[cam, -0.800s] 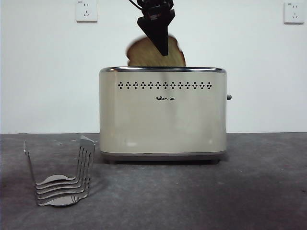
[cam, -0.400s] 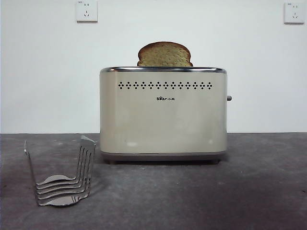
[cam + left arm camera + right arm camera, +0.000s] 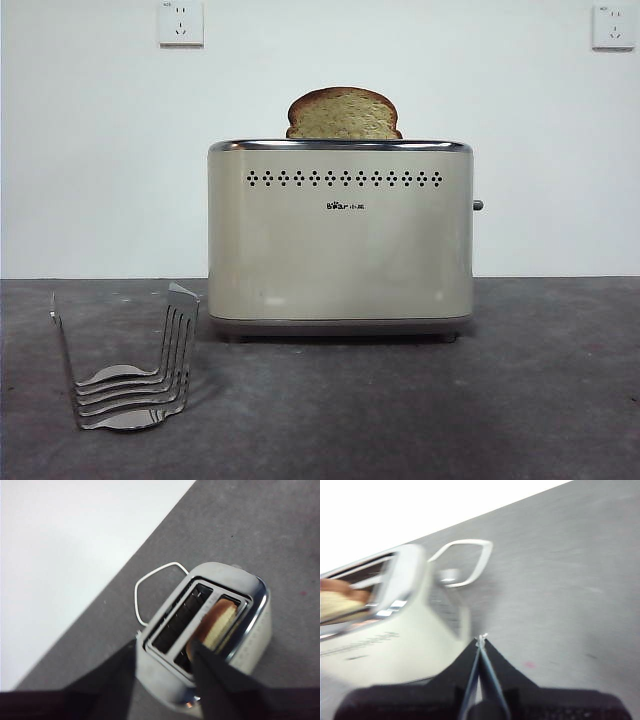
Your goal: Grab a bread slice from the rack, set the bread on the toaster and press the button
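Observation:
The slice of bread (image 3: 343,114) stands upright in the cream toaster (image 3: 340,250), its rounded top poking above the chrome rim. The small grey button (image 3: 477,204) juts from the toaster's right end. Down at the front left stands the silver wire rack (image 3: 130,370), with no slice in it. Neither gripper shows in the front view. My left gripper (image 3: 164,650) hangs open above the toaster (image 3: 250,630), clear of the bread (image 3: 220,625) in one slot. My right gripper (image 3: 481,641) is shut and holds nothing, off the toaster's right end.
Two white wall sockets (image 3: 180,22) (image 3: 612,25) sit high on the white back wall. Dark grey tabletop (image 3: 450,410) spreads in front of and to the right of the toaster. The toaster's second slot (image 3: 182,615) holds nothing.
One second ago a black gripper held the slice above the toaster. It then let go and rose out of the front view, leaving the slice standing in the slot.

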You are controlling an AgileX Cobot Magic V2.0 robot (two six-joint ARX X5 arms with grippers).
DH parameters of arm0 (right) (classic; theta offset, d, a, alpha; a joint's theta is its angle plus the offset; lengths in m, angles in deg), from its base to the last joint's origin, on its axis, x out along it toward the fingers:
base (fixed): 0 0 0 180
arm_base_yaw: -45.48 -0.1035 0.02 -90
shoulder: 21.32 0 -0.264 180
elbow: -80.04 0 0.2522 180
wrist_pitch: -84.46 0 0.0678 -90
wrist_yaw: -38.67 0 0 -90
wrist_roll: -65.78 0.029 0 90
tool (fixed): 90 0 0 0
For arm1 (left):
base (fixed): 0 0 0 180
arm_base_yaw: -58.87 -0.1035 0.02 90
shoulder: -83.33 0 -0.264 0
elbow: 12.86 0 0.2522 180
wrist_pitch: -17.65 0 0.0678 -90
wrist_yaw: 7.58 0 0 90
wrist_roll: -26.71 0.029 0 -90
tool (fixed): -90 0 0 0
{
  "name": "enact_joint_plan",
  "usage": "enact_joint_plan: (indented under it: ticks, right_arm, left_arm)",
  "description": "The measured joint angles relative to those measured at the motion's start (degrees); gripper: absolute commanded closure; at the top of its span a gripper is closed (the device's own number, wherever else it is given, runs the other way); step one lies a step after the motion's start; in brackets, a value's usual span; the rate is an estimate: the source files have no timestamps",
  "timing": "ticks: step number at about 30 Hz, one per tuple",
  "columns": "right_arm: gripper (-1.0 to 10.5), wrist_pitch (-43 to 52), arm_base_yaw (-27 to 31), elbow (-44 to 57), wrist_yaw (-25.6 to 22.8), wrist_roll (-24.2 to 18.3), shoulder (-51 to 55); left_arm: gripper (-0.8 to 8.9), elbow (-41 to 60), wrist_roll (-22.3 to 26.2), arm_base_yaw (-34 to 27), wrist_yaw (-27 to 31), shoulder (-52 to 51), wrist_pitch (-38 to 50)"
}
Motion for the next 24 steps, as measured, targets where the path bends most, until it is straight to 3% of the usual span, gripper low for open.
enact_joint_plan:
  ticks: [5,10,15,20,24]
  right_arm:
    - [9.5,-0.3,0.0,-9.3,5.7,-0.9,-11.6]
    - [9.5,-1.6,0.0,-18.5,15.2,-2.5,-24.9]
    - [9.5,-1.7,0.0,-26.3,22.3,-2.8,-37.7]
    - [9.5,-3.5,0.4,-33.6,28.9,-2.9,-50.8]
    - [9.5,-4.5,0.6,-39.7,29.7,-2.9,-61.7]
  left_arm:
    - [8.22,0.0,-5.3,0.0,0.0,-2.3,-5.9]
    - [8.22,0.2,-9.6,-0.3,-0.1,-2.1,-15.0]
    - [8.22,0.7,-12.5,-0.5,-0.5,-2.2,-15.3]
    - [8.22,3.1,-14.6,-0.9,-4.6,-4.5,-15.0]
    - [8.22,12.5,-16.6,-1.3,-4.4,-11.1,-15.1]
